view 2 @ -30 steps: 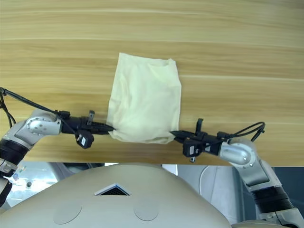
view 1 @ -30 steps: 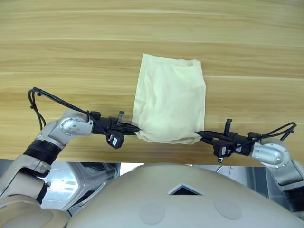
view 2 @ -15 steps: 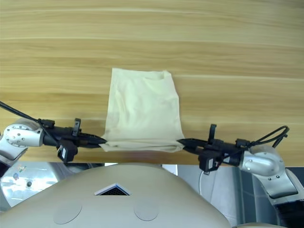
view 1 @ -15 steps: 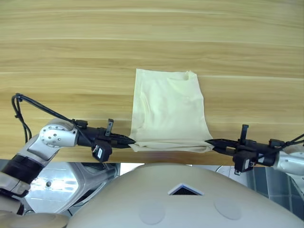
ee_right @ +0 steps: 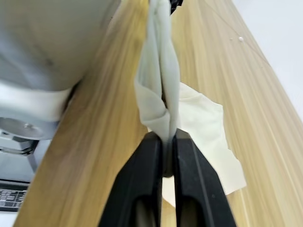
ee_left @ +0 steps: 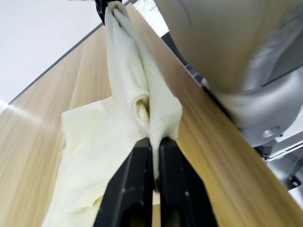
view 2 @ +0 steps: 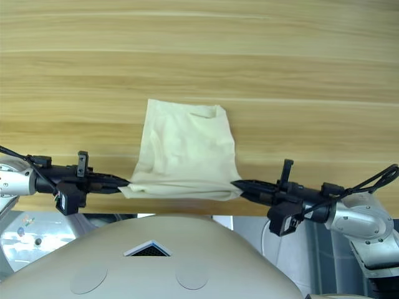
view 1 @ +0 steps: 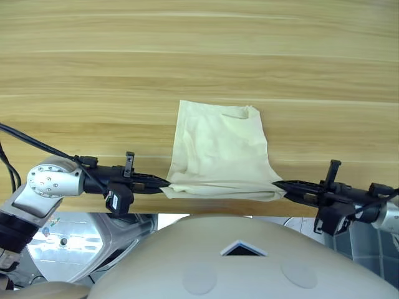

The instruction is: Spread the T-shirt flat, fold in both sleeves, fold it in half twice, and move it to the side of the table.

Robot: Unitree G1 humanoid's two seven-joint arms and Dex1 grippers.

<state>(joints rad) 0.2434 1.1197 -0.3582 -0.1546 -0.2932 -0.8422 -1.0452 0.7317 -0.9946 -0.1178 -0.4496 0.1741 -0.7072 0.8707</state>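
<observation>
The pale yellow T-shirt (view 1: pixel 221 146), folded into a narrow panel, lies on the wooden table (view 1: pixel 187 50) with its near hem lifted and stretched taut along the front edge. My left gripper (view 1: pixel 164 184) is shut on the hem's left corner. My right gripper (view 1: pixel 278 184) is shut on the right corner. In the left wrist view the black fingers (ee_left: pixel 137 175) pinch bunched cloth (ee_left: pixel 128 94). The right wrist view has the fingers (ee_right: pixel 152 179) clamped on a gathered fold of cloth (ee_right: pixel 158 90).
Bare wood stretches far behind and to both sides of the shirt. The table's front edge (view 1: pixel 87 208) runs just below the grippers, with floor and equipment beneath.
Both grippers have pulled the near hem toward the front edge and spread apart, stretching it taut. The shirt slid nearer and its near edge rose off the table.
</observation>
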